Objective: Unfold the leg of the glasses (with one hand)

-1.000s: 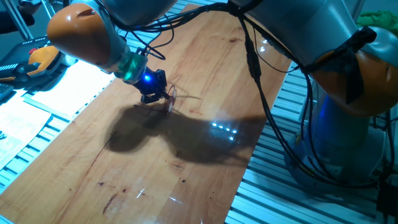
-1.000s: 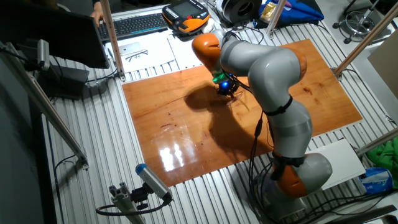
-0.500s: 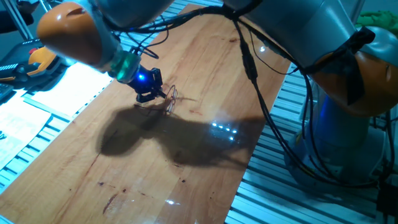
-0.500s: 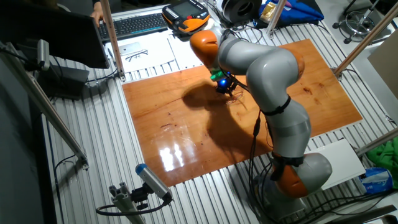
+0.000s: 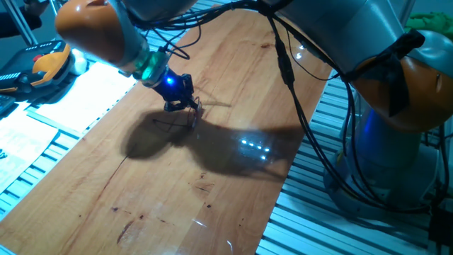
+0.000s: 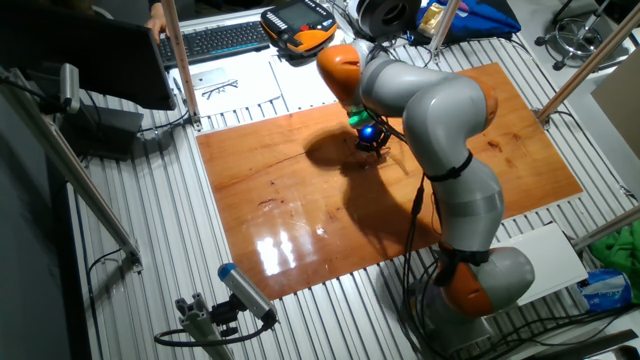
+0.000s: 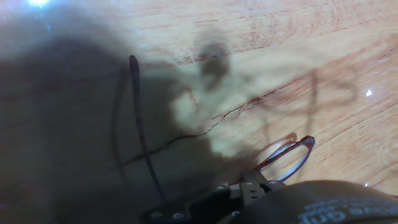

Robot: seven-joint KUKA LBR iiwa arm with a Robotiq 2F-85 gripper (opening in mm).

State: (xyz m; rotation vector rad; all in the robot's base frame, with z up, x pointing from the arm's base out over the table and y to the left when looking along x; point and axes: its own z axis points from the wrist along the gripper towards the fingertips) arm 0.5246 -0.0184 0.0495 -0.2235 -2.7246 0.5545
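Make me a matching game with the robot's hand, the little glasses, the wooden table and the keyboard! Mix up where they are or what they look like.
Things:
1. gripper with blue glowing light
2. thin reddish-brown wire glasses
3. orange-brown wooden tabletop
4. black computer keyboard

Descriptions:
A. shiny, with light reflections
B. off the wood, on the metal bench
C. low over the wood, at the glasses
D. tiny, beside the jaws

Pairs: 1-C, 2-D, 3-A, 4-B

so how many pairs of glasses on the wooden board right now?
1. The glasses sit at the gripper fingertips, near the board's middle; the arm may hide others.
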